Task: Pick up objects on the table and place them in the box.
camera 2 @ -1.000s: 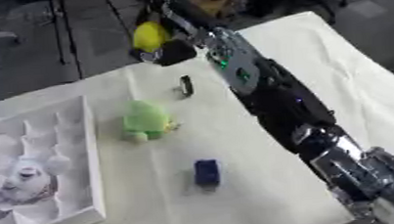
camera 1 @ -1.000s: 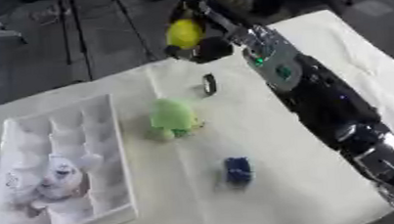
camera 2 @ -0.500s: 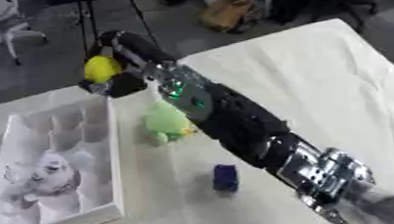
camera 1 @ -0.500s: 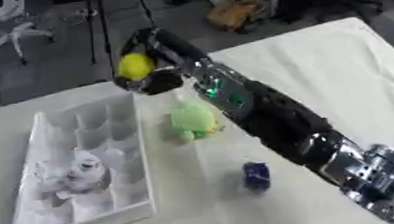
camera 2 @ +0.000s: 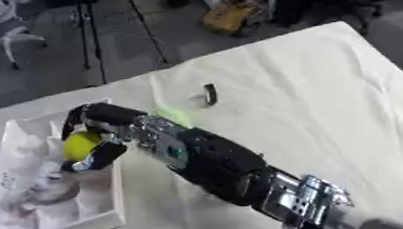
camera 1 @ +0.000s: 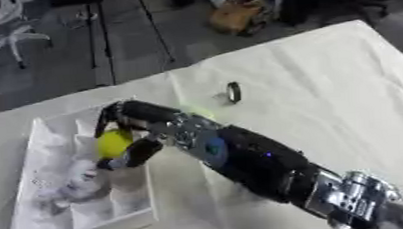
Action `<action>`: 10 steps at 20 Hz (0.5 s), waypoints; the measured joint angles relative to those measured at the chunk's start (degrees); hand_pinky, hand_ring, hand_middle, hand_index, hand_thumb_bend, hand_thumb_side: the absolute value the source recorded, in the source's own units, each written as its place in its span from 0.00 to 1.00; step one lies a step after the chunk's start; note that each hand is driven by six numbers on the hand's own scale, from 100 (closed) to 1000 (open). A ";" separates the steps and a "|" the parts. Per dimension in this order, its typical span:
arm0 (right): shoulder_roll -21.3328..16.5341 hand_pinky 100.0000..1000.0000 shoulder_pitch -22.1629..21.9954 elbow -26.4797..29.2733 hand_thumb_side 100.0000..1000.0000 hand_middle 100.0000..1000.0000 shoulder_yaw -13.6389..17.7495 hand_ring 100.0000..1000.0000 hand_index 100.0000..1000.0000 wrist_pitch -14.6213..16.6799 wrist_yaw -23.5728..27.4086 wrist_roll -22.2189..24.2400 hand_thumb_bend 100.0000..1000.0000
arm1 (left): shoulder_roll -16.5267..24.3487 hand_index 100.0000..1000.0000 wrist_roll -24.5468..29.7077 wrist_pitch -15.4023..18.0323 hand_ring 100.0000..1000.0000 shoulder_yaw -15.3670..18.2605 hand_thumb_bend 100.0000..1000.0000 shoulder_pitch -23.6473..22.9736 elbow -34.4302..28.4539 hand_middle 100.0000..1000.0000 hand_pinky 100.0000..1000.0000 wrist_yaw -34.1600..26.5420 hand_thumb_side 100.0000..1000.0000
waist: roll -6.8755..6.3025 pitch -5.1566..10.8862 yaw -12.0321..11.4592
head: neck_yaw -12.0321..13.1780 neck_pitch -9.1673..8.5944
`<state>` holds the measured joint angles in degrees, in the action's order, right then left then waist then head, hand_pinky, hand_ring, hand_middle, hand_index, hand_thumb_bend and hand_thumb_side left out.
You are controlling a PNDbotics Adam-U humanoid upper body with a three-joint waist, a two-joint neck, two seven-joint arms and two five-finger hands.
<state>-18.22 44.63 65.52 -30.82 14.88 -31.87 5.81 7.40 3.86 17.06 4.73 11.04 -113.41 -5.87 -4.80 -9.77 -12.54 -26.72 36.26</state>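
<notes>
My right hand reaches in from the lower right across the table and hangs over the white compartment box at the left, its fingers curled round a yellow ball. The ball is above the box's right-hand compartments. A white crumpled object lies inside the box below the ball. A green toy shows only as a sliver behind my forearm. A small black ring-shaped thing stands on the white cloth beyond the arm. My left hand is out of sight.
The table is covered by a white cloth with open room at the right. Beyond the far edge is dark floor with a tripod, an office chair and a brown bag.
My right hand has carried the yellow ball from the far table edge leftward and down over the box. The camera has shifted, so the whole scene sits differently.
</notes>
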 measured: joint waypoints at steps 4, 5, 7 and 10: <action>0.44 0.92 -0.06 0.36 0.56 0.97 -1.74 0.84 0.97 3.12 -3.02 3.12 0.49 | 0.00 0.71 0.43 -0.04 0.79 -0.23 0.39 0.03 0.00 0.81 0.96 -0.20 0.90 | 0.00 0.22 0.06 | 0.05 -0.01; 0.44 0.95 -0.06 0.47 0.56 0.98 -1.70 0.85 0.98 3.91 -3.77 3.91 0.50 | 0.00 0.71 0.51 -0.04 0.79 -0.30 0.39 0.03 0.00 0.81 0.96 -0.21 0.90 | 0.00 0.22 0.09 | 0.07 -0.01; 0.50 0.95 -0.14 0.52 0.57 0.98 -1.49 0.86 0.99 5.51 -4.99 5.51 0.52 | 0.00 0.71 0.61 -0.01 0.79 -0.31 0.39 0.03 0.00 0.81 0.96 -0.22 0.90 | 0.00 0.22 0.19 | 0.17 -0.01; 0.77 0.97 -0.28 0.34 0.58 0.98 -0.31 0.86 0.99 8.05 -6.23 8.05 0.54 | 0.00 0.71 0.80 -0.07 0.79 -0.32 0.39 0.03 0.00 0.81 0.96 -0.23 0.90 | 0.00 0.22 0.50 | 0.36 -0.01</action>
<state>-17.46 44.34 65.87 -31.13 22.94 -38.10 13.86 7.39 4.66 16.99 4.41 11.07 -113.41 -6.10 -4.80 -9.55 -12.04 -26.35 36.24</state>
